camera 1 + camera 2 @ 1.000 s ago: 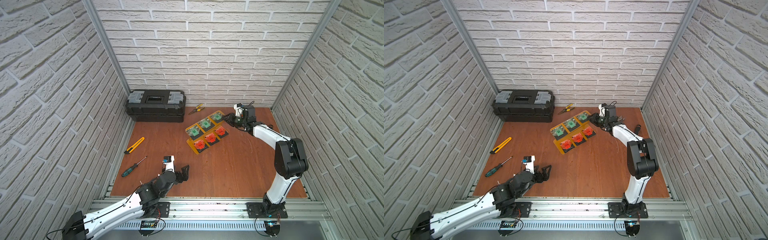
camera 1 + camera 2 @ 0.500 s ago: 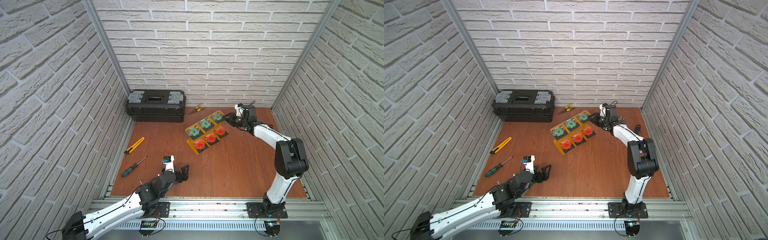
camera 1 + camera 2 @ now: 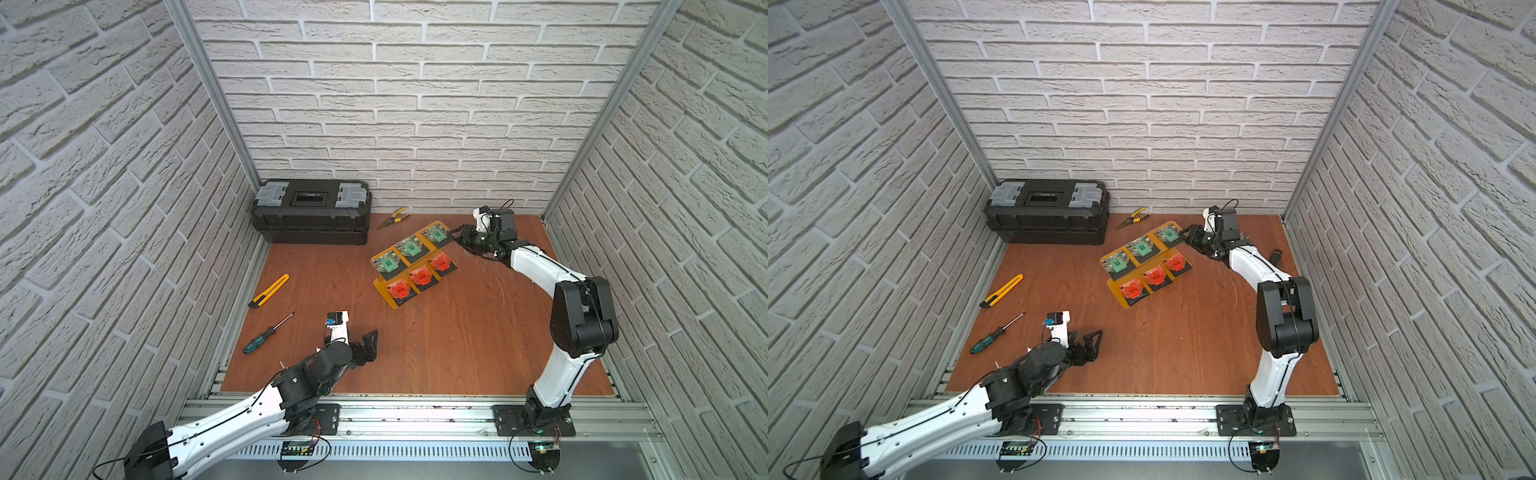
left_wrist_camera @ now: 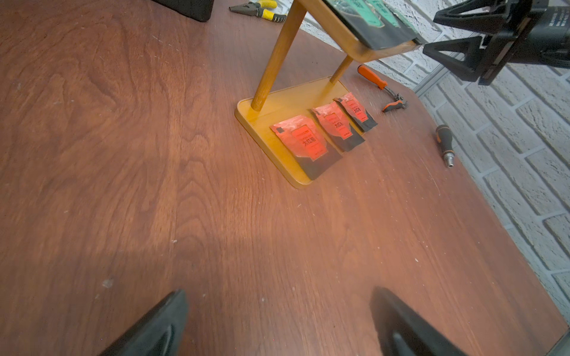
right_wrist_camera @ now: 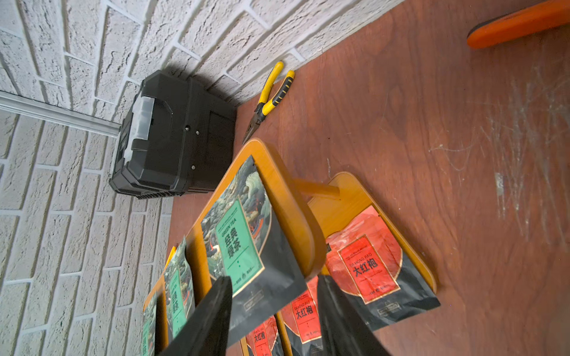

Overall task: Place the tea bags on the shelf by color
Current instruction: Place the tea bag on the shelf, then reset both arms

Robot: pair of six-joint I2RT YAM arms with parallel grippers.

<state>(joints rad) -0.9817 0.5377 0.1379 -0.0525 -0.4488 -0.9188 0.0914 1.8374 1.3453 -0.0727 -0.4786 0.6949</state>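
The amber shelf [image 3: 388, 300] stands at mid-back of the table. Three green tea bags [image 3: 411, 248] lie on its upper plate and three orange-red tea bags [image 3: 420, 275] on the lower plate; both rows show in both top views. My right gripper [image 3: 455, 237] is at the right end of the upper plate. In the right wrist view its jaws [image 5: 274, 279] are open, straddling the black end of the nearest green tea bag [image 5: 237, 237], which lies flat on the plate. My left gripper [image 3: 370, 338] rests low at the front left, open and empty [image 4: 277, 291].
A black toolbox [image 3: 311, 212] sits against the back wall with yellow pliers [image 3: 392, 218] beside it. A yellow utility knife [image 3: 269, 290] and a green-handled screwdriver [image 3: 266, 334] lie at the left. An orange-handled tool [image 4: 381, 84] and a black-handled driver [image 4: 444, 145] lie right of the shelf.
The right gripper's jaws have spread apart at the end of the upper plate, letting go of the green tea bag. The left arm has not moved.
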